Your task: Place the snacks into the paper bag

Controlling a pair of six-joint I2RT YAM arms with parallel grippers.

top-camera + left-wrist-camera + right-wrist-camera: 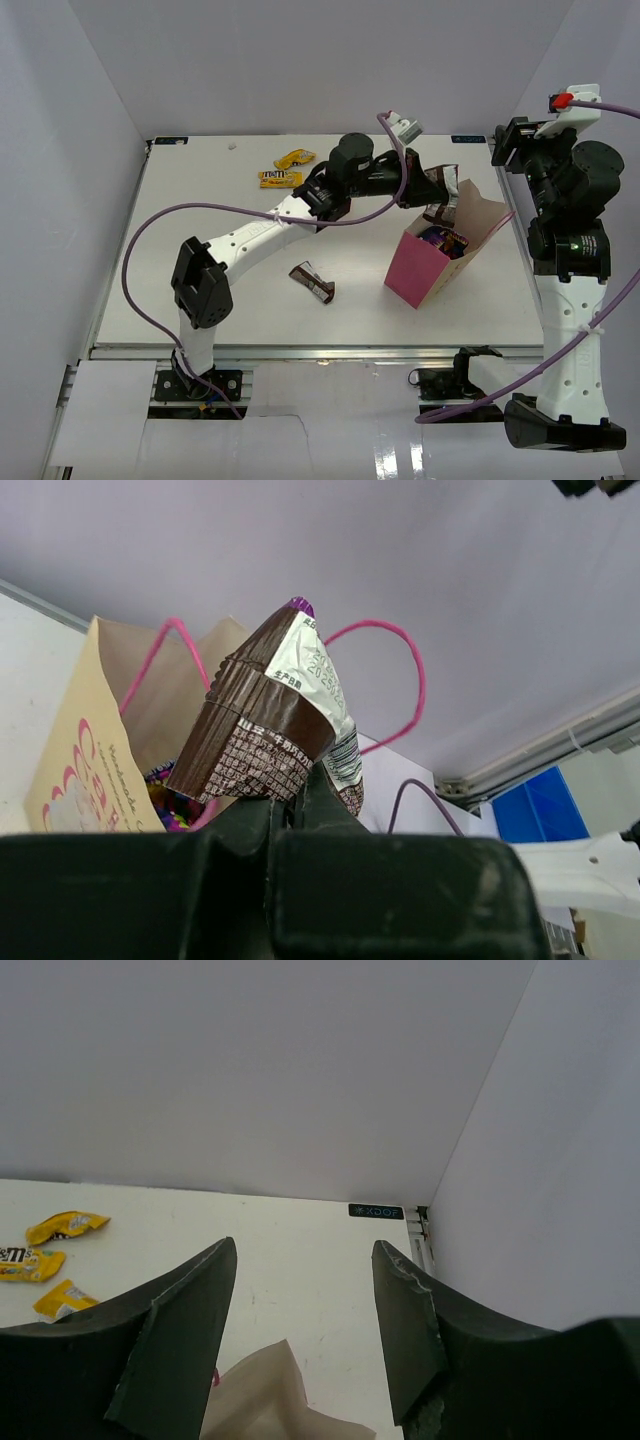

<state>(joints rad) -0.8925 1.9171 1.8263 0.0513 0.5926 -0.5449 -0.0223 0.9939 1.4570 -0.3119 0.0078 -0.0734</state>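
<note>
The pink paper bag (pixel 418 272) stands open right of the table's middle, with a dark blue-purple crinkly bag (pixel 441 238) inside. My left gripper (pixel 432 188) is shut on a dark brown bar (pixel 446 190) and holds it just above the bag's far rim. In the left wrist view the bar (pixel 268 720) stands up from the gripper (pixel 300 788), in front of the bag (pixel 85 770) and its pink cord handles (pixel 412 670). A second brown bar (pixel 312 281) lies on the table. Yellow packs (pixel 295 157) (pixel 280 179) lie far left of the bag. My right gripper (pixel 305 1250) is open and empty, raised right of the bag.
The right wrist view shows three yellow packs (pixel 65 1225) at its left edge and a tan corner of the bag (pixel 265 1400) below the fingers. The side wall (pixel 560 1140) is close on the right. A purple cable (pixel 200 215) loops over the left arm.
</note>
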